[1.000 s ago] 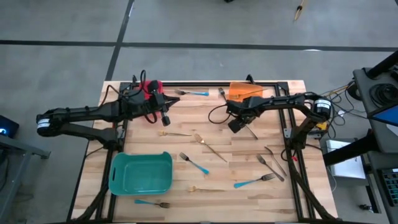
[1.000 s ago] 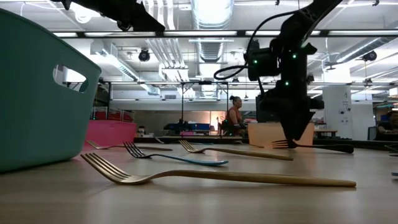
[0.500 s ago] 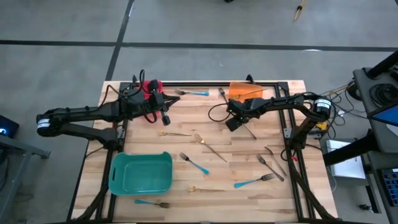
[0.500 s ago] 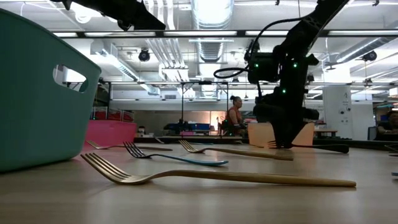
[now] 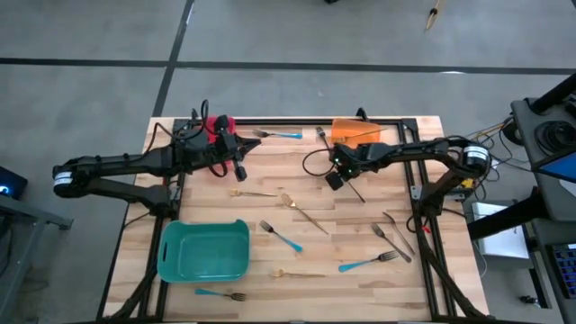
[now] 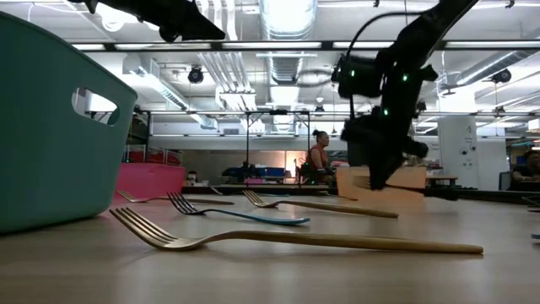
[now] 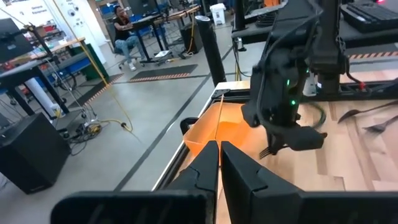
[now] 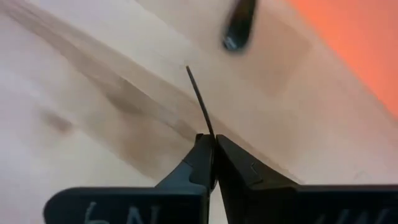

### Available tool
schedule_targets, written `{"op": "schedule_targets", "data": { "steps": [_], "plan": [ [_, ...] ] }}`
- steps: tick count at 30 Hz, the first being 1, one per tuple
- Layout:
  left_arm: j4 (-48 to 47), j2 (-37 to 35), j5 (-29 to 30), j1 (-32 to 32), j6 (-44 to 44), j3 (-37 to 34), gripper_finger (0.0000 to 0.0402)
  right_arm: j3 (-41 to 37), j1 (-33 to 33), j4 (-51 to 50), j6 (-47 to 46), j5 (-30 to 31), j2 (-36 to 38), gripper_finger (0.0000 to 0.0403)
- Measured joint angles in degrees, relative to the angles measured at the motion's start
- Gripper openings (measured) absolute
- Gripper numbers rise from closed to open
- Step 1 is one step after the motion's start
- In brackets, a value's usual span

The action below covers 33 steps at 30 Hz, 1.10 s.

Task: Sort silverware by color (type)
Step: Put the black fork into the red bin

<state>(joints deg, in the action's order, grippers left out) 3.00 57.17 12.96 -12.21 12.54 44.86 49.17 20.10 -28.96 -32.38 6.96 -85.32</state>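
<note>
My right gripper [image 5: 335,179] is shut on a dark silver-grey fork [image 5: 353,190] at mid-table, just on the near side of the orange bin [image 5: 353,130]. The low view shows the right gripper [image 6: 375,181] above the wood with the fork's handle [image 6: 430,191] running off sideways. My left gripper [image 5: 241,172] hangs shut and empty in the air near the red bin [image 5: 217,125]. Other gold, blue-handled and dark forks lie flat on the table. My right gripper pinches the dark fork between its two fingers close to the head end [image 7: 268,149], coming from above at a slant, across the fork. In its wrist view the fork shows edge-on as a thin strip [image 8: 200,102]. The head end is raised off the wood; whether the handle's free end rests, I cannot tell.
A teal bin [image 5: 205,250] stands near the front left. Gold forks [image 5: 302,212], blue-handled forks [image 5: 283,237] and dark forks [image 5: 394,239] lie scattered between mid-table and the front edge. A blue-handled fork [image 5: 281,135] lies at the back, between the red and orange bins.
My right gripper has shut on the dark fork, shifted a little toward the table's left and tipped its fingers to a shallower slant. The fork's head end has come up off the wood, carried by the gripper.
</note>
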Motion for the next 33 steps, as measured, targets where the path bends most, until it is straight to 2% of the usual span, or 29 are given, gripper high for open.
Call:
{"op": "schedule_targets", "data": {
  "steps": [3, 6, 9, 13, 16, 20, 27, 33],
  "plan": [
    [-0.02, 0.0, -1.99, -0.03, -1.15, 0.0, 0.0, -0.44, -1.48, 4.99, 1.78, -0.18, 3.78, 0.0009],
    [0.38, 0.0, -9.09, -0.06, -1.78, -0.02, 0.0, -1.61, -2.83, 14.5, 3.73, -1.39, 7.76, 0.0009],
    [1.48, 0.0, -15.27, 0.02, -3.26, -0.04, 0.0003, -3.88, -4.25, 28.26, 7.17, -1.49, 10.73, 0.0009],
    [1.86, 0.0, -15.92, -0.07, -3.91, -0.19, 0.0018, -7.55, -6.61, 52.53, 14.72, -1.55, 11.37, 0.0008],
    [3.92, 0.0, -15.92, -0.45, -4.19, -0.68, 0.0034, -9.88, -7.77, 71.45, 19.77, -1.57, 8.66, 0.0008],
    [6.18, 1.21, -15.0, -1.64, -3.49, -0.83, 0.0062, -10.38, -7.72, 88.12, 24.96, -1.4, 3.03, 0.0008],
    [14.54, 8.22, -12.05, -5.8, -0.15, -0.81, 0.0119, -6.7, -6.75, 101.54, 32.1, -0.92, -6.35, 0.0008],
    [20.17, 14.9, -11.96, -7.68, -0.59, -0.81, 0.0143, -5.99, -6.71, 107.74, 35.54, -0.94, -8.52, 0.0008]
  ]
}}
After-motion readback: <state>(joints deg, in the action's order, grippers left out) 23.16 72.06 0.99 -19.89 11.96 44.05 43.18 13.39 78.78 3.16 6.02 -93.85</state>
